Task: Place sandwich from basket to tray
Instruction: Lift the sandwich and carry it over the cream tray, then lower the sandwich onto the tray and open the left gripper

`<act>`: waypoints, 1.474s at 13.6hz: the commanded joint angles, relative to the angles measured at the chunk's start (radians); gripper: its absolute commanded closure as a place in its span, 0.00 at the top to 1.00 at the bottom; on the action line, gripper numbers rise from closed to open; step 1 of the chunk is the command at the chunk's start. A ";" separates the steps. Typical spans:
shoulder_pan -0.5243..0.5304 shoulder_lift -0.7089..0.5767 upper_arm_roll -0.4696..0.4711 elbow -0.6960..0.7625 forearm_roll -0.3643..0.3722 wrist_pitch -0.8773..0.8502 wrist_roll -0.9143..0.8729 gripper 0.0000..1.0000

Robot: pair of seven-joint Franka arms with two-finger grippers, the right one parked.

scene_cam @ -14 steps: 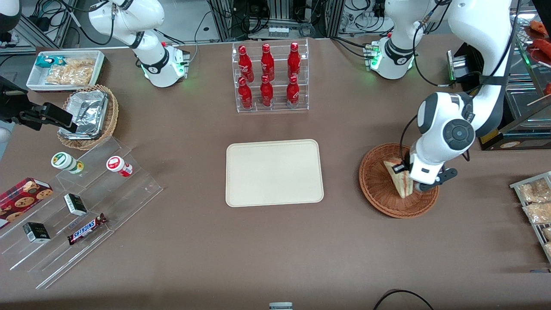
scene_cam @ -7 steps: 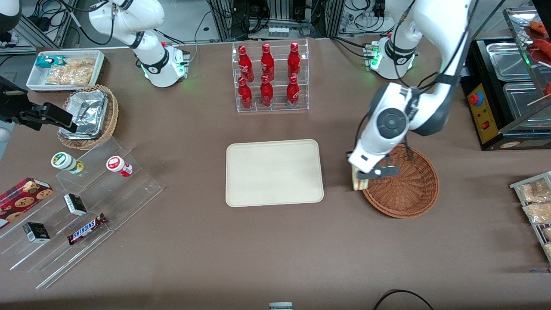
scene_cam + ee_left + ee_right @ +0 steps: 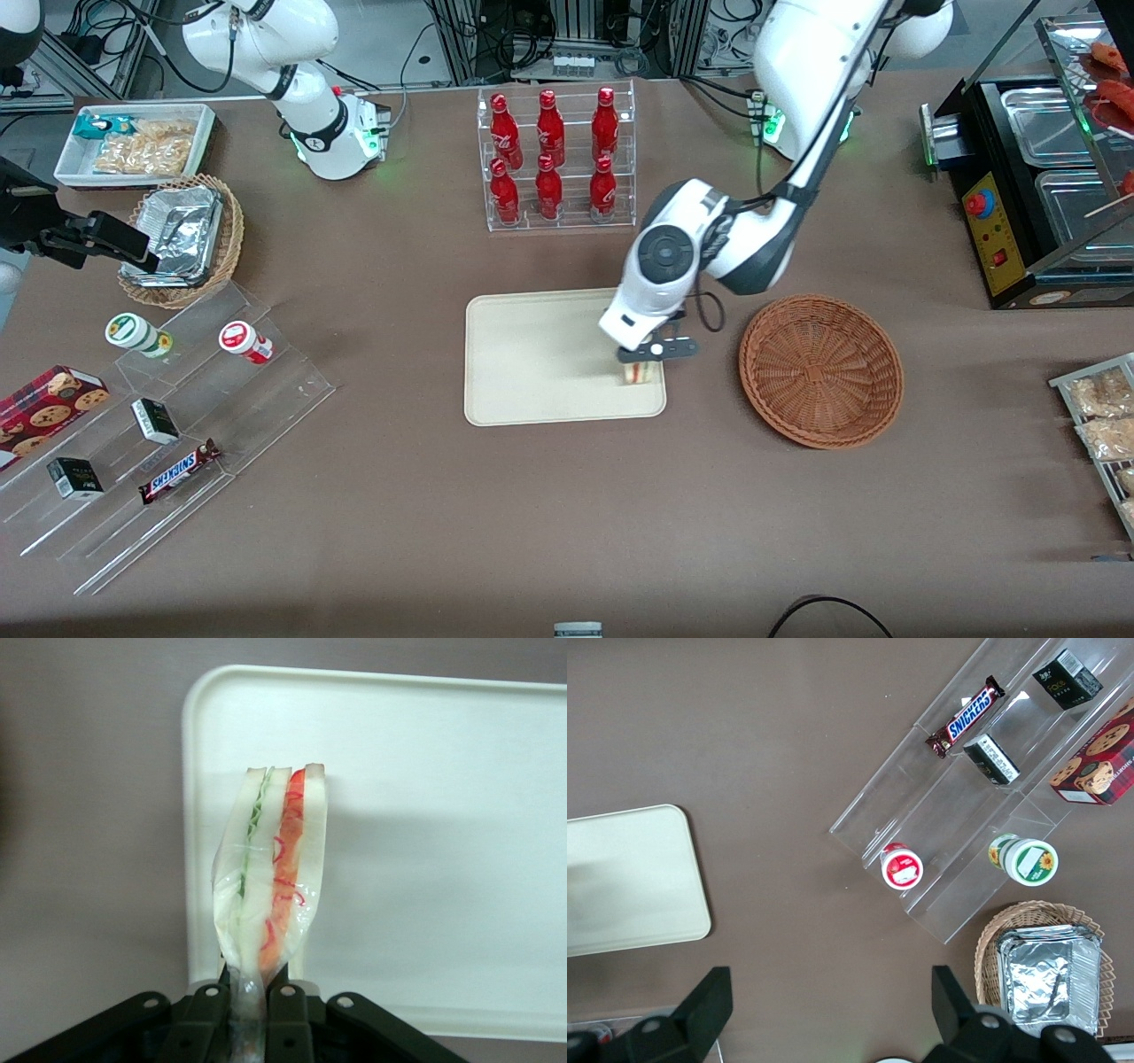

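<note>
The gripper (image 3: 640,359) hangs over the tray (image 3: 532,354), above the corner that lies nearest the basket (image 3: 820,370) and toward the front camera. Its fingers (image 3: 282,1001) are pinched narrowly on the sandwich (image 3: 270,877), gripping the wedge by one edge so that the slices stand on edge with the pink, red and green layers showing. In the front view the sandwich (image 3: 640,373) shows just under the gripper, over the tray; whether it touches the tray cannot be told. The basket sits on the table (image 3: 567,514) just beside the tray, toward the working arm's end, with nothing in it.
</note>
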 commanded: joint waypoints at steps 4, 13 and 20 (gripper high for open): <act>-0.095 0.150 0.011 0.209 -0.007 -0.025 -0.161 0.10; -0.132 0.190 0.014 0.263 0.008 0.027 -0.217 1.00; -0.121 0.066 0.051 0.255 0.049 -0.167 -0.159 1.00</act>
